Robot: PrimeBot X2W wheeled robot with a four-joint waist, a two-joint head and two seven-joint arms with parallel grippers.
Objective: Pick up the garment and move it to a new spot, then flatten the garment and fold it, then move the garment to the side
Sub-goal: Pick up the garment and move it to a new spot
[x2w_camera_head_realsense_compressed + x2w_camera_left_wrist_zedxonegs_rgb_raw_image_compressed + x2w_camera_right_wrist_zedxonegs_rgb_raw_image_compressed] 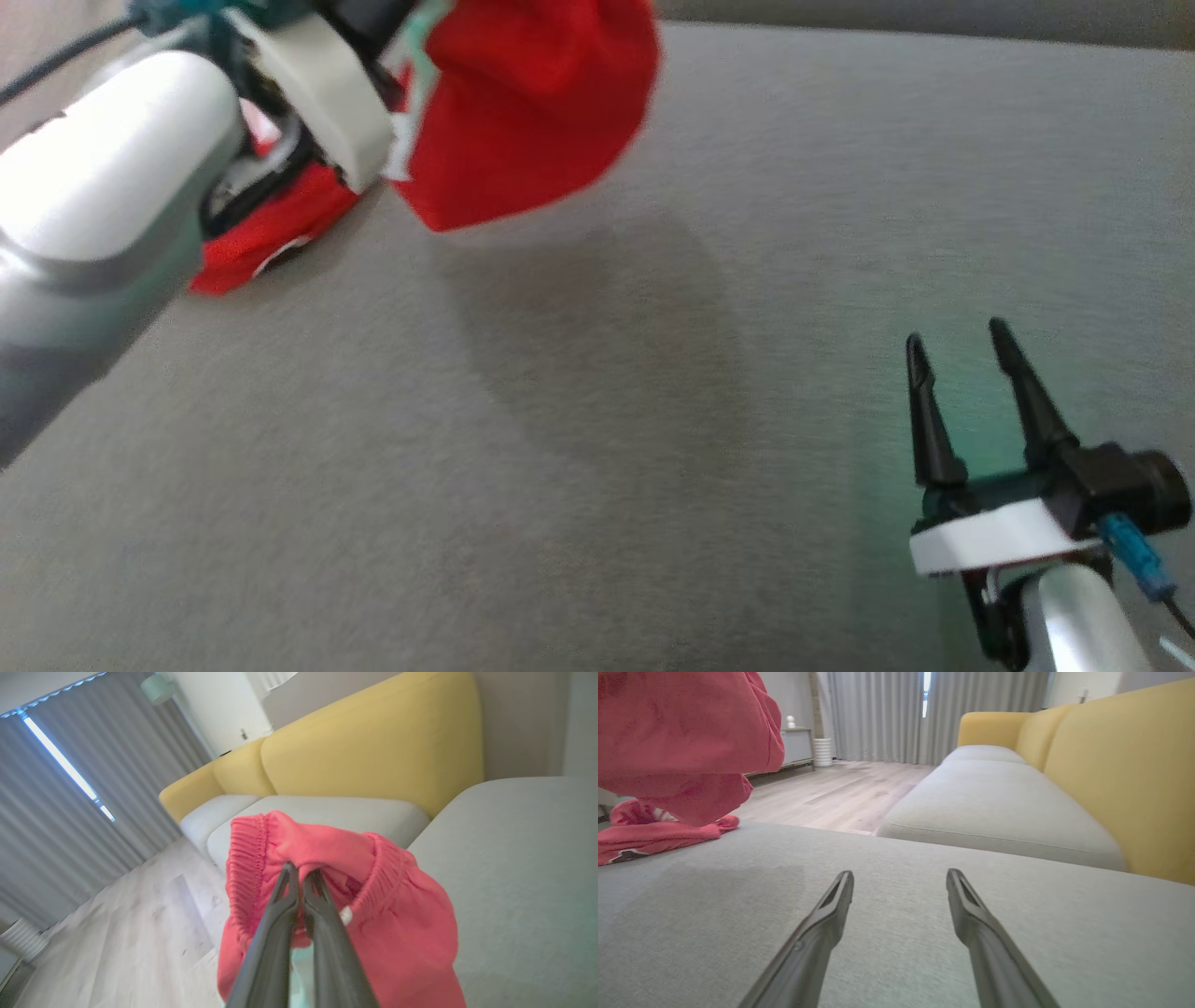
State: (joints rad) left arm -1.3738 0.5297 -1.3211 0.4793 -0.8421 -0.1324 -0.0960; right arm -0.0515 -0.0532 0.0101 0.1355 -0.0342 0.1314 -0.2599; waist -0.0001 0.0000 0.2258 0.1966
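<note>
The left jaws are clamped together on the red garment (pixel 327 849), their two dark fingers (pixel 275 914) pinching a fold of cloth just inside its ribbed waistband (pixel 245 858). A small white tag (pixel 345 915) sits beside the right-hand finger in the left wrist view. The garment bunches around the fingertips and hangs down below them.

In the head view the held part of the garment (pixel 532 103) is raised at the upper left, in front of the pale left forearm (pixel 93 187). Another part of it (pixel 252 247) lies on the grey seat cushion (pixel 653 467) beneath that arm. A soft shadow (pixel 597 336) falls on the cushion below the lifted cloth. The right wrist view shows the same: a hanging bulk of cloth (pixel 682 732) at the upper left, with its lower end (pixel 654 835) resting on the cushion's far left edge.

The right jaws stand wide apart and hold nothing. Their fingers (pixel 934 420) point up the head view at the lower right, well apart from the garment, low over bare grey cushion (pixel 896 896).

Beyond are a second grey seat (pixel 994 798), yellow backrests (pixel 373 751), a pale wooden floor (pixel 831 793) and grey curtains (pixel 878 714).
</note>
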